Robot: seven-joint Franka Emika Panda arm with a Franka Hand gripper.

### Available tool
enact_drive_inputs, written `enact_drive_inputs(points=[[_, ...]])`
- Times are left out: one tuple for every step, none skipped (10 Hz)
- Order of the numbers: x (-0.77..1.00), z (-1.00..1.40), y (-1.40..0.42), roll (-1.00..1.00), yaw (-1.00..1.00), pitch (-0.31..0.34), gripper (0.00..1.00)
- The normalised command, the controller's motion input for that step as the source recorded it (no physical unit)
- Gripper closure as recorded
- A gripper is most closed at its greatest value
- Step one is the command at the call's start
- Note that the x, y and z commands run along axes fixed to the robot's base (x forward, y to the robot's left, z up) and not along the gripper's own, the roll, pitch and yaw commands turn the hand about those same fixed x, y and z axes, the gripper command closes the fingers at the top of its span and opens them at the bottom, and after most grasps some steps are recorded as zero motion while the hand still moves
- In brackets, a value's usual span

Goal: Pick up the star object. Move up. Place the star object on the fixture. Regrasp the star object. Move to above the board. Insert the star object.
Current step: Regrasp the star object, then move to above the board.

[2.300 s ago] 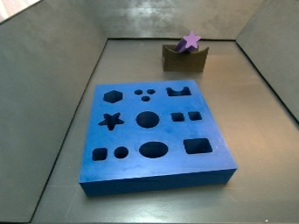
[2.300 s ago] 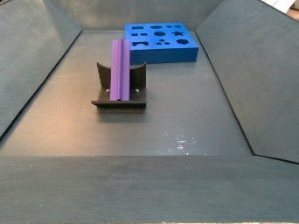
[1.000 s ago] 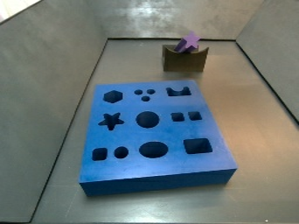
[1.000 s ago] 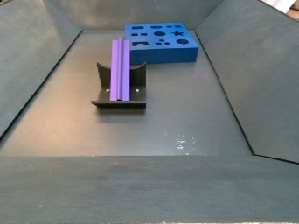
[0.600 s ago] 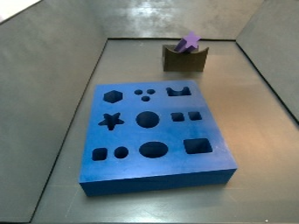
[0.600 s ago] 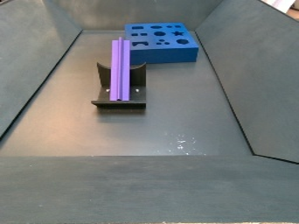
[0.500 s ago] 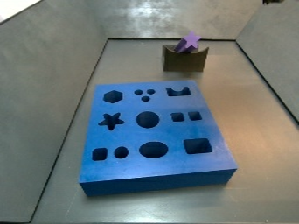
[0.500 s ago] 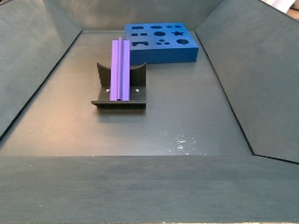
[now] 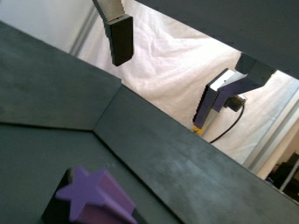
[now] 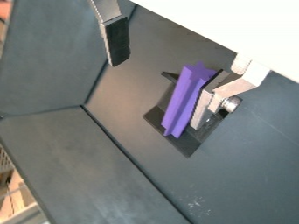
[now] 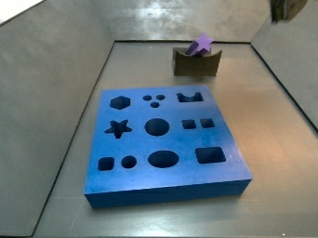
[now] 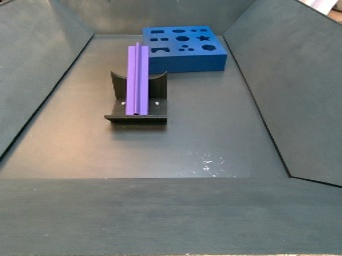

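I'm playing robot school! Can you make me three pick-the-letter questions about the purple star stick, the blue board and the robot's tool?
1. Where is the star object?
A. Lying in the fixture
B. Stuck in the board
C. Held by the tool

2. How many round holes does the board have?
A. Two
B. Six
C. Nine

3. What is the tool doing?
A. Squeezing the star object
B. Open, holding nothing
C. Pressing on the board

Answers:
1. A: the star object rests in the fixture, close to the board.
2. B: three tiny circles, two big circles and one small circle near the front corner.
3. B: in both wrist views the tool hangs up in the air above the star object, its fingers apart with nothing between them.
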Motion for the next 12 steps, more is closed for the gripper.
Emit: enact_drive_inputs(points=[[0.06, -1.0, 0.04, 0.14, 0.21, -0.086, 0.0], [0.07, -1.0, 0.03, 0.12, 0.17, -0.119, 0.0], [0.08, -1.0, 0.03, 0.1, 0.12, -0.152, 0.0], [0.09, -1.0, 0.03, 0.09, 0.08, -0.16, 0.0], [0.1, -1.0, 0.03, 0.08, 0.03, -0.158, 0.0], [0.11, -1.0, 0.02, 0.08, -0.01, -0.147, 0.0], [0.1, -0.83, 0.01, 0.08, -0.04, -0.115, 0.0], [0.09, -0.72, 0.01, 0.08, -0.05, -0.098, 0.0], [0.08, -0.5, 0.0, 0.07, -0.06, -0.063, 0.0], [0.07, -0.34, 0.0, 0.07, -0.06, -0.04, 0.0], [0.0, 0.0, 0.0, 0.0, 0.0, 0.0, 1.0], [0.41, 1.0, 0.01, -0.37, -0.07, -0.148, 1.0]])
